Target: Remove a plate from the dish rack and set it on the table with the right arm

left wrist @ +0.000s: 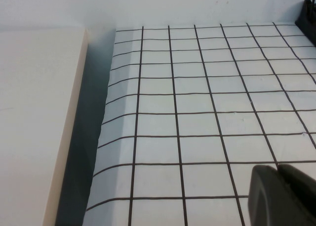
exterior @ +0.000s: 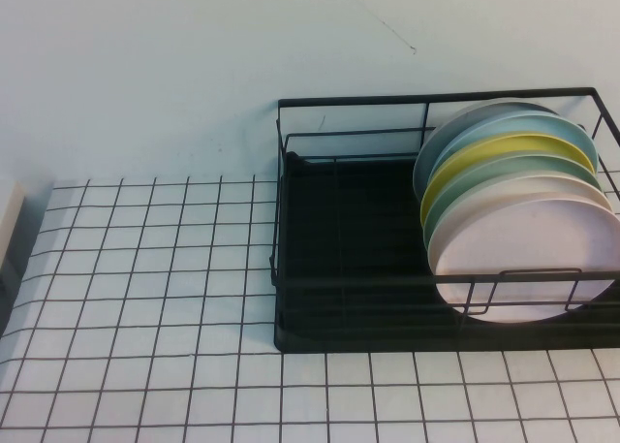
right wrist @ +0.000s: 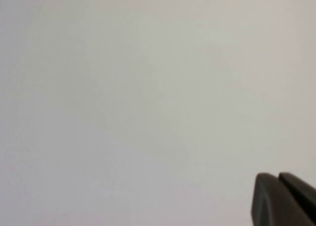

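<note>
Task not started. Plate point(exterior: 528, 254) upright in dish rack point(exterior: 339, 268), frontmost of stack, rack's right end. Table point(exterior: 145, 298) has no plate. Right gripper point(right wrist: 284, 199) off-scene facing blank wall, left gripper point(left wrist: 281, 194) low over table; jaws look together, holding nothing. All left: reach, grasp, lift, place.

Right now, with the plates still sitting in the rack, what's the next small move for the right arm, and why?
Probably bring the right gripper over toward the pink plate. It stands frontmost in the dish rack, untouched, and neither arm shows in the high view. The right wrist camera sees only blank surface. The left gripper sits low over the table and can stay parked.
</note>
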Robot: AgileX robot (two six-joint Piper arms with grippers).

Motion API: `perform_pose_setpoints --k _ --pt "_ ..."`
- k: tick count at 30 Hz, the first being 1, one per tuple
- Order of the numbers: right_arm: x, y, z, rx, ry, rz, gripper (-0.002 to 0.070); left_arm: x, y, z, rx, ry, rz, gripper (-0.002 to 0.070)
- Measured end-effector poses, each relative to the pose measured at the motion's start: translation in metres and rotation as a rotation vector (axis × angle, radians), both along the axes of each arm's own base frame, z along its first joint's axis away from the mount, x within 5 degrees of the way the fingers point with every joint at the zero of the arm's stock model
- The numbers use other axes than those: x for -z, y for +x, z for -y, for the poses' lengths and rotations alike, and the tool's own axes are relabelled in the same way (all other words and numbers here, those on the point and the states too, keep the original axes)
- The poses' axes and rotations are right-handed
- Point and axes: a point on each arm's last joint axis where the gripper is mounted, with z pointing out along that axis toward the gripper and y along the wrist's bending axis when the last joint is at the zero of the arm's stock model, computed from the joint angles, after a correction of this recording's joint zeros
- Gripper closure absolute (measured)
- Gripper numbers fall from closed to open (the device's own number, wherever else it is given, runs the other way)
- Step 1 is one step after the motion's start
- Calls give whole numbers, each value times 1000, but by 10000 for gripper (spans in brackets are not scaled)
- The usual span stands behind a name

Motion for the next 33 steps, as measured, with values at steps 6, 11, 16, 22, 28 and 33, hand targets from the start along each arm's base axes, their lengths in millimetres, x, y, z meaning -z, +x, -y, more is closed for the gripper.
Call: perform_pose_setpoints --k 6,11,16,22,28,33 --pt "-13 -11 5 -4 85 192 678 0 0 0 0 0 0 678" --pt "-29 -7 3 13 46 21 678 0 0 0 0 0 0 678" --pt "-60 -7 0 34 -60 -361 678 0 0 0 0 0 0 678" --pt "-83 17 -3 19 -262 -771 678 0 0 0 0 0 0 678" --pt "-83 68 -19 -229 -562 -1071 678 0 0 0 0 0 0 678" --pt "-71 108 -31 -475 -817 -1152 678 0 0 0 0 0 0 678"
